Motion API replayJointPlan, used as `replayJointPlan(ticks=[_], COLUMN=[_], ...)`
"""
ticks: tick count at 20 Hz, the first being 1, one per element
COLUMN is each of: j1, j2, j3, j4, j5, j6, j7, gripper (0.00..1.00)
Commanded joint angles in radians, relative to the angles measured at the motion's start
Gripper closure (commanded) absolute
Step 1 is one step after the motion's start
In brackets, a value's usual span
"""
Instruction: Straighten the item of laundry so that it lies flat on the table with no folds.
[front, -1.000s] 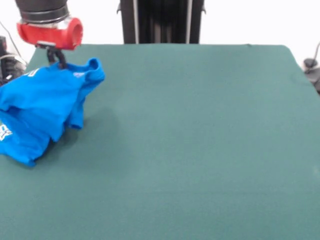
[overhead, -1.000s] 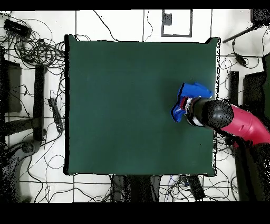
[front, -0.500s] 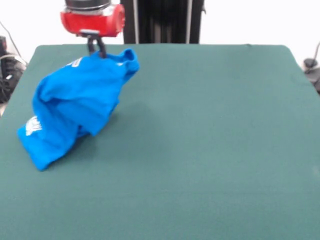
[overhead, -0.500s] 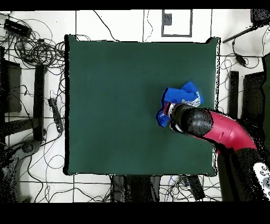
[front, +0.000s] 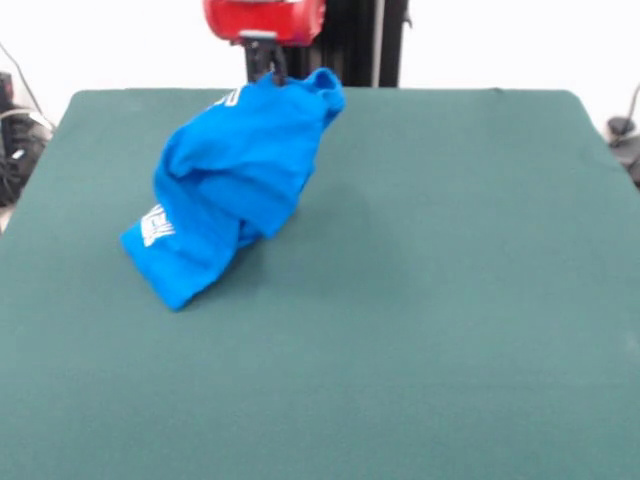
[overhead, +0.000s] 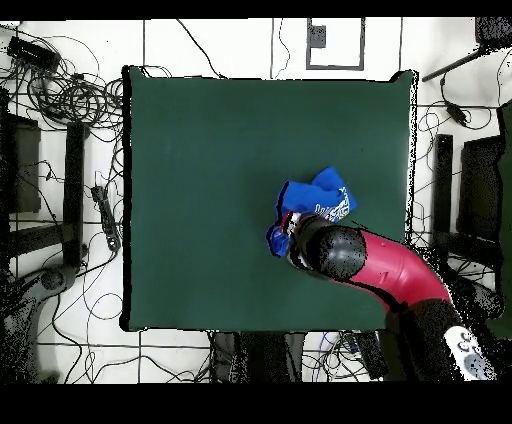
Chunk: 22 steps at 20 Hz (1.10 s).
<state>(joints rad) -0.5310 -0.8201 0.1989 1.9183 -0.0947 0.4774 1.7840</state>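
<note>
1. My fingers (front: 266, 72) are clamped on the T-shirt (front: 232, 182) near its collar end, at the top of the front view just left of centre. Only their dark tips show there, below my red wrist.

2. The T-shirt hangs from that pinch as a bunched, twisted bundle. It slopes down towards the left of the front view, and its lower end with a patch of white lettering appears to rest on the bench (front: 430, 300). I cannot tell how much of it is touching the cloth.

3. In the overhead view my arm covers the grip itself. The blue fabric (overhead: 315, 197) shows just above and to the left of my wrist, right of the bench's (overhead: 200, 150) centre and a little below its middle.

4. I judge this to be the carry step: the T-shirt is lifted by one point and nothing is flat yet. Sleeves and hem are folded into the bundle, so the task is at an early stage.

5. The next move, as I see it, calls for laying the fabric out, not dropping it. I would lower while drawing the held end away from the trailing end, so the cloth unrolls along the bench.

6. There is plenty of bare green surface on the right and bottom of the front view for that.

7. The risk is that letting go from here leaves a heap with its folds trapped underneath.
</note>
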Motion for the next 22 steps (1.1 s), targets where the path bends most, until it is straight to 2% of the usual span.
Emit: replayJointPlan(ticks=[1, 8, 13, 22], j1=[0.087, 0.124, 0.109, 0.071], j2=[-0.054, -0.073, -0.057, 0.024], j3=[-0.041, -0.050, -0.086, -0.073], j4=[0.219, 0.264, 0.189, 0.094], j5=[0.100, 0.156, 0.131, 0.075], j6=[-0.082, -0.110, -0.063, -0.102], j7=[0.315, 0.316, 0.246, 0.158], gripper=[1.00, 1.00, 1.00, 1.00])
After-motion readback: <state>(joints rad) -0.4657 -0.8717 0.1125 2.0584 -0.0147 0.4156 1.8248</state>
